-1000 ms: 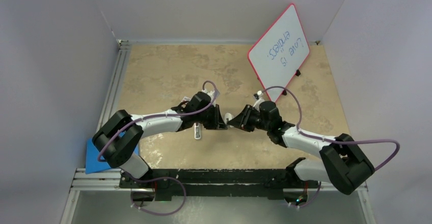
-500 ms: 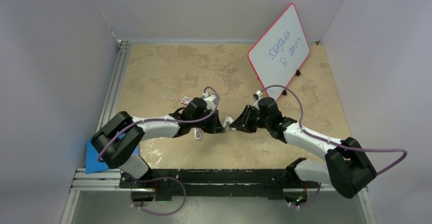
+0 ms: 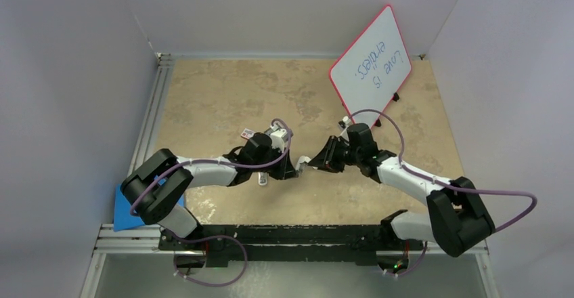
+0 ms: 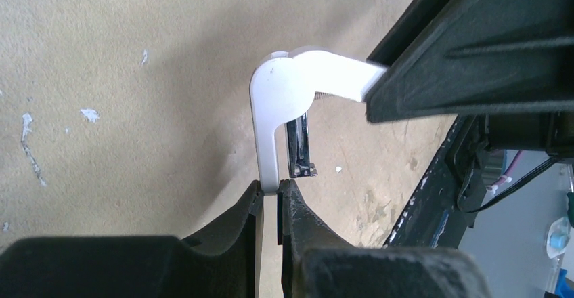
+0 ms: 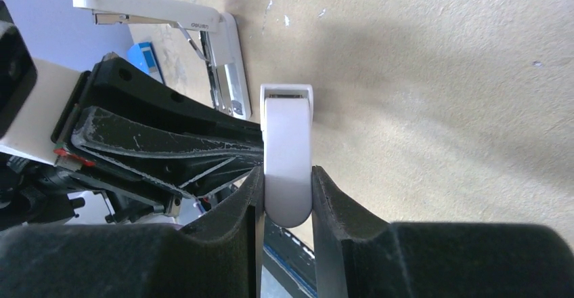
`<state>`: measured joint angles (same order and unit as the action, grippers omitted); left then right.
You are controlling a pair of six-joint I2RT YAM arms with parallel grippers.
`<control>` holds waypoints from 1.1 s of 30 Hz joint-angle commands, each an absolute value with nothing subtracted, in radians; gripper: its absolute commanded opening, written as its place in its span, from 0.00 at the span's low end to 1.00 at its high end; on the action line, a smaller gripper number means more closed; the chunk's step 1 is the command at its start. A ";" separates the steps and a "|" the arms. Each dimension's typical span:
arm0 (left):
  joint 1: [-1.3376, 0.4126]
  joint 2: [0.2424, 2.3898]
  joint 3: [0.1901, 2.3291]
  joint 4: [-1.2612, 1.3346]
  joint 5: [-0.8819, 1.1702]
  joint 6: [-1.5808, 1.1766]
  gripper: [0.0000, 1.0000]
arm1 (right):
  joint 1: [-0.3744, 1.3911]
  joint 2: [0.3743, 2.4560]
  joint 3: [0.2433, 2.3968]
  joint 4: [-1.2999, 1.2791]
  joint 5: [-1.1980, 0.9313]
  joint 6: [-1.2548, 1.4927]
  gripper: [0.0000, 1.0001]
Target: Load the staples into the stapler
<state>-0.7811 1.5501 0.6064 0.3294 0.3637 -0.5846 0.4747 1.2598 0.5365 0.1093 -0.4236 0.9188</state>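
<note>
Both grippers hold a short white hinged piece (image 3: 302,161) above the middle of the table, bent to an L (image 4: 274,101) with a dark metal channel (image 4: 298,145) inside. My left gripper (image 4: 271,188) is shut on one leg. My right gripper (image 5: 288,173) is shut on the other, rounded leg (image 5: 288,142). The stapler (image 3: 262,174) lies on the table below the left wrist. In the right wrist view it stands swung open, arm (image 5: 145,5) lifted over its base (image 5: 227,68). The staples' red-and-white box (image 3: 248,134) lies just behind the left wrist.
A red-framed whiteboard (image 3: 371,68) leans at the back right. A blue pad (image 3: 125,210) lies at the near left edge. Grey walls close three sides, and a black rail (image 3: 291,233) with the arm bases runs along the front.
The left wrist has dropped and drawn nearer, uncovering the red-and-white box. The right gripper has barely moved. The white piece stays between both grippers.
</note>
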 commanded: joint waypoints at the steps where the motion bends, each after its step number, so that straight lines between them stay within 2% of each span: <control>1: -0.789 1.528 0.561 0.293 0.412 -0.512 0.00 | 0.403 1.274 0.581 0.120 -0.344 0.839 0.25; 10: -0.791 1.537 0.562 0.325 0.459 -0.521 0.00 | 0.387 1.328 0.601 0.111 -0.403 0.748 0.31; 18: -0.790 1.529 0.649 0.208 0.425 -0.615 0.00 | 0.387 1.329 0.552 0.199 -0.427 0.745 0.47; 24: -0.791 1.552 0.703 0.168 0.396 -0.736 0.00 | 0.392 1.268 0.491 0.295 -0.424 0.800 0.66; 28: -0.792 1.568 0.738 0.176 0.379 -0.828 0.00 | 0.425 1.184 0.447 0.325 -0.336 0.872 0.74; 33: -0.794 1.620 0.772 0.170 0.354 -0.868 0.00 | 0.507 1.098 0.413 0.335 -0.146 1.000 0.78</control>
